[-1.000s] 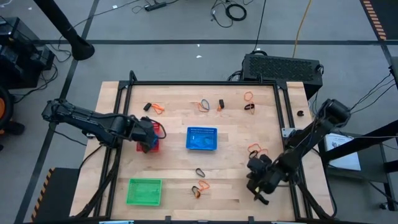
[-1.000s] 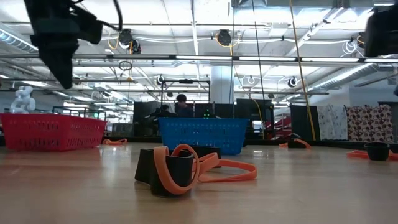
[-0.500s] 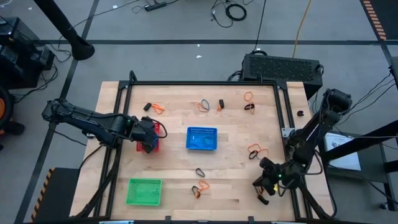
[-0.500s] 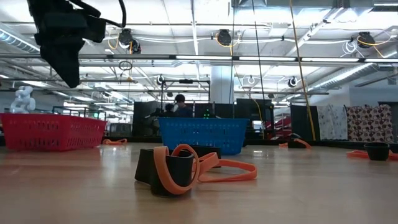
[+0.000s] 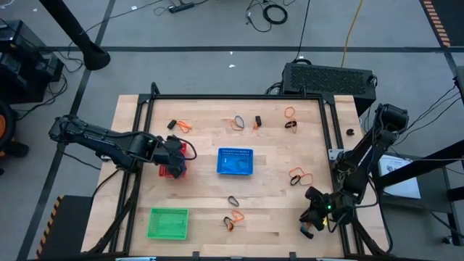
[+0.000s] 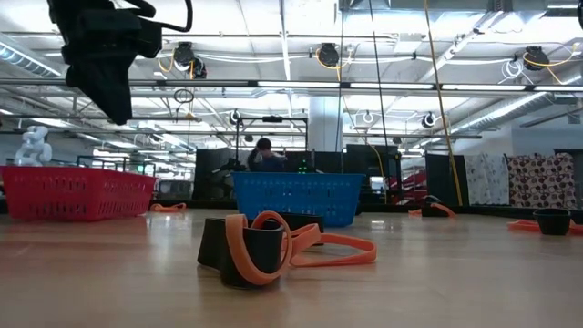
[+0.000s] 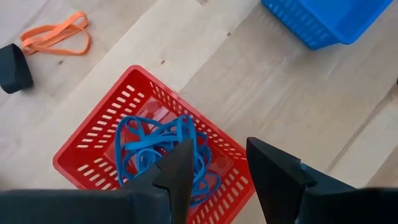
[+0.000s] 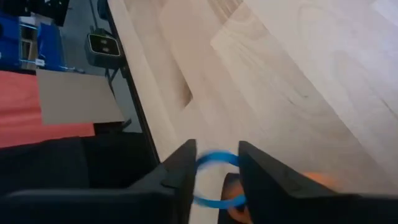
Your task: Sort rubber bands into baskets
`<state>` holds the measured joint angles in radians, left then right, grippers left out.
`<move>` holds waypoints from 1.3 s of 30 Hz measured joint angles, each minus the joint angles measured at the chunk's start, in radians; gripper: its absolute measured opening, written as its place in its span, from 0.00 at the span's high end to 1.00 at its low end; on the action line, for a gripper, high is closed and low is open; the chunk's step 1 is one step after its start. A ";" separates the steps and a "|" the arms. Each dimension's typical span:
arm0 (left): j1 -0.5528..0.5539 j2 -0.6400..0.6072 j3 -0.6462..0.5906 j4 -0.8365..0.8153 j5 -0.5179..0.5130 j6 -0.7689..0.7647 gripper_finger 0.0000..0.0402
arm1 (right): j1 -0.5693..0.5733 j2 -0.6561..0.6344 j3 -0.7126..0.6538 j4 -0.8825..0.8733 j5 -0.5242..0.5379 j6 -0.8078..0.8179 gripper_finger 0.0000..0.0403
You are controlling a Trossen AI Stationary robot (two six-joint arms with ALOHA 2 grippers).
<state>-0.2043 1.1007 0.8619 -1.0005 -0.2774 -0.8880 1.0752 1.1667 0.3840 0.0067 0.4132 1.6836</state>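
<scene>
Your left gripper [image 7: 214,177] hangs open over the red basket [image 7: 81,140]. It holds nothing. Your right gripper [image 8: 214,165] has a blue rubber band [image 8: 214,180] between its parted fingers at the table [image 8: 298,81] edge.

The left pincer [image 5: 174,156] sits over the red basket [image 5: 183,154] in the high view, hiding most of it; only a sliver of rim peeks out beside it. From its own wrist, its fingers [image 7: 180,168] cover the basket's near corner and part of the blue bands [image 7: 158,146] piled inside. The blue basket [image 7: 323,22] beyond the pincer is cut off at the frame edge. At the counter's [image 5: 268,174] corner, the right pincer [image 5: 310,226] is too small from above to read. Between its fingers [image 8: 180,171] a blue band [image 8: 214,180] shows smeared and blurred, its sides hidden, and an orange blur beside it can't be made out.
</scene>
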 joint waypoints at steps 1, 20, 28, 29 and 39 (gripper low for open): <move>0.000 0.000 0.000 0.000 -0.004 -0.006 0.61 | 0.000 0.000 0.000 -0.001 0.000 0.000 0.69; 0.000 0.000 -0.001 0.070 -0.055 -0.023 0.61 | -0.060 0.000 0.001 -0.020 -0.008 -0.367 0.58; 0.000 0.000 -0.001 0.075 -0.055 -0.024 0.61 | -0.100 0.025 0.002 0.037 -0.059 -0.582 0.59; 0.000 0.000 -0.001 0.076 -0.055 -0.024 0.61 | -0.107 0.040 0.002 0.080 -0.085 -0.603 0.59; 0.000 0.000 -0.001 0.076 -0.055 -0.023 0.61 | -0.130 0.271 0.162 -0.023 -0.176 -0.593 0.59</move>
<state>-0.2041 1.1011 0.8612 -0.9250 -0.3328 -0.9106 0.9447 1.4379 0.5457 -0.0158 0.2369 1.0911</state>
